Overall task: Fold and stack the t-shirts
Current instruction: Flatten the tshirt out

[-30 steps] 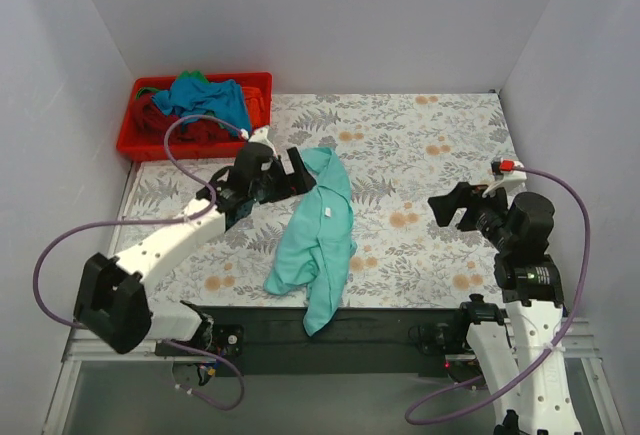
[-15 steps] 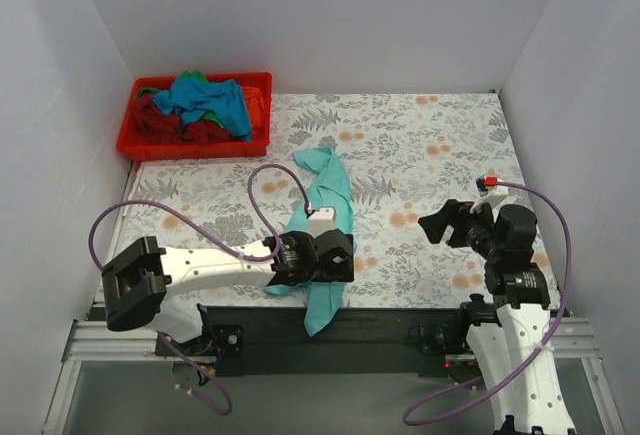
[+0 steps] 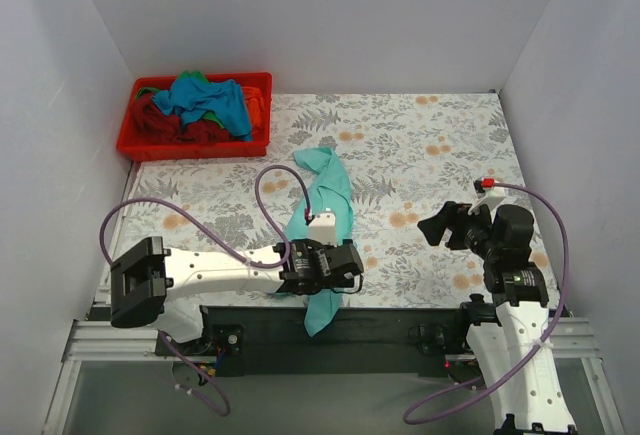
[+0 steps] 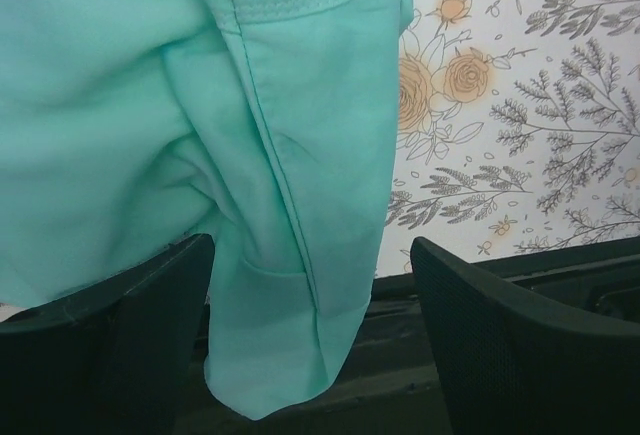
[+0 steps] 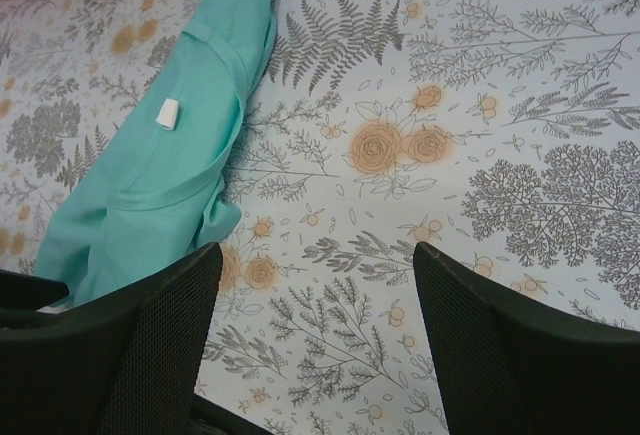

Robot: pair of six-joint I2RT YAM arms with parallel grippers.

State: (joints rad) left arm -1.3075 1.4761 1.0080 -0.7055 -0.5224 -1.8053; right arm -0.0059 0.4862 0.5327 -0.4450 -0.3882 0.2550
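A mint-teal t-shirt (image 3: 325, 190) lies crumpled in a long strip down the middle of the table. Its near end (image 4: 290, 335) hangs over the table's front edge. My left gripper (image 3: 338, 263) hovers low over that near end. It is open, and in the left wrist view the cloth lies between its fingers (image 4: 480, 325) without being pinched. My right gripper (image 3: 447, 225) is open above the bare flowered tablecloth, to the right of the shirt (image 5: 160, 175). More t-shirts, blue (image 3: 208, 98) and dark red (image 3: 195, 132), are heaped in the bin.
A red plastic bin (image 3: 128, 145) stands at the far left corner of the table. White walls close in the table on three sides. A dark rail (image 3: 390, 330) runs along the front edge below the flowered tablecloth (image 3: 430, 145).
My left arm has swung from the shirt's far end near the bin down to its near end at the table's front edge. Its jaws narrowed a little. My right gripper shifted slightly nearer.
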